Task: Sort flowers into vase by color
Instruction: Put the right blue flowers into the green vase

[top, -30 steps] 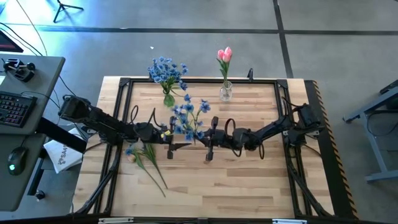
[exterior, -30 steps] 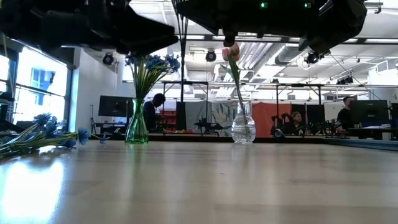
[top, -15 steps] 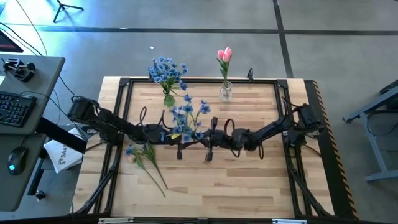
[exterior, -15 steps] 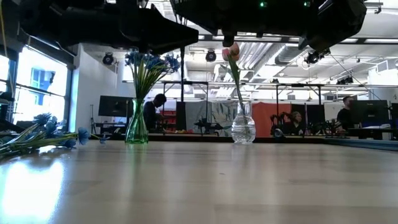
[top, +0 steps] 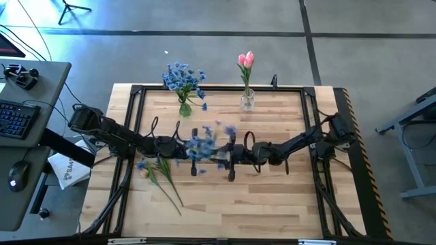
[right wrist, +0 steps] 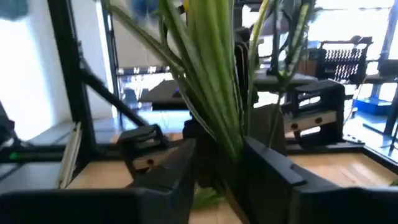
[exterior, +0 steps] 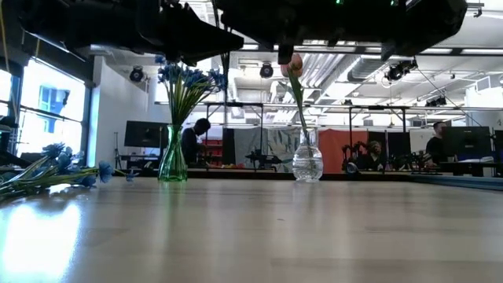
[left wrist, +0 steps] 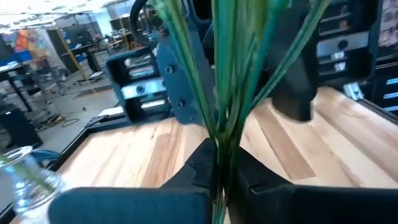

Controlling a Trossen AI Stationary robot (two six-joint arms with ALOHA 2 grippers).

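Note:
A bunch of blue flowers [top: 204,143] is lifted above the table's middle, between my two grippers. My left gripper [left wrist: 219,163] is shut on its green stems [left wrist: 227,93]. My right gripper [right wrist: 217,158] is open, one finger on either side of the same stems [right wrist: 214,81]. A green vase [top: 184,107] with blue flowers and a clear vase [top: 246,102] with a pink tulip stand at the far edge. More flowers [top: 158,173] lie flat on the table near the left arm. My left gripper pinches the bunch's gathered stems [left wrist: 221,140] between its two fingers, low on the stems. The fingers reach in level from the table's left and lie across the stems. The bunch stands up out of the hold, blossoms on top, clear of the table.
A black frame [top: 136,92] runs along the tabletop's edges. The near half of the wooden top [top: 238,204] is bare wood but for flower stems on its left part. A desk with a keyboard [top: 17,116] stands off the table's left side. People sit in the room beyond the far edge.
My left gripper has moved toward the table's right edge to the blue bunch and shut on its stems. My right gripper, shut on those stems before, has opened. The blossoms have swung a little toward the near edge.

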